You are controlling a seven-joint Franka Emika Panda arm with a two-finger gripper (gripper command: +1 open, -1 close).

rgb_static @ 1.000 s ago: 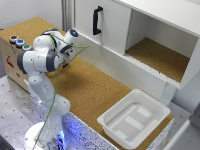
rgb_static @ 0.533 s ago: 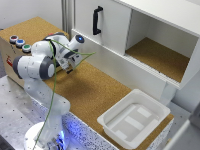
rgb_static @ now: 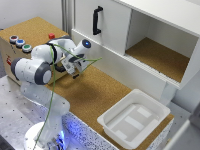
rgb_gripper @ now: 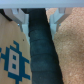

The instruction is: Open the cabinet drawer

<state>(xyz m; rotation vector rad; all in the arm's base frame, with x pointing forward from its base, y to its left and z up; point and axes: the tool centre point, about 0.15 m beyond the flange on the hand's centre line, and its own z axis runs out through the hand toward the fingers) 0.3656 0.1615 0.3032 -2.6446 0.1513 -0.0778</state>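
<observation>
The white cabinet (rgb_static: 150, 20) stands at the back, with a black-handled door (rgb_static: 107, 22) and a cork-floored compartment (rgb_static: 160, 55). The drawer (rgb_static: 120, 65) is in the wooden button box, and it is being pulled open. My gripper (rgb_static: 75, 68) hangs low over the cork table, on the exterior view's left. In the wrist view the gripper (rgb_gripper: 37, 22) is nearly closed, its fingers (rgb_gripper: 20, 17) holding a dark object between a patterned box and cork.
A wooden box (rgb_static: 20, 50) with coloured buttons stands right beside the gripper, on the exterior view's left. A shallow white plastic tray (rgb_static: 112, 122) lies on the cork table (rgb_static: 95, 95) in front of the cabinet's right part.
The gripper has moved sideways over the cork table beside the button box. Its jaws stay nearly closed. The cabinet and tray have not moved.
</observation>
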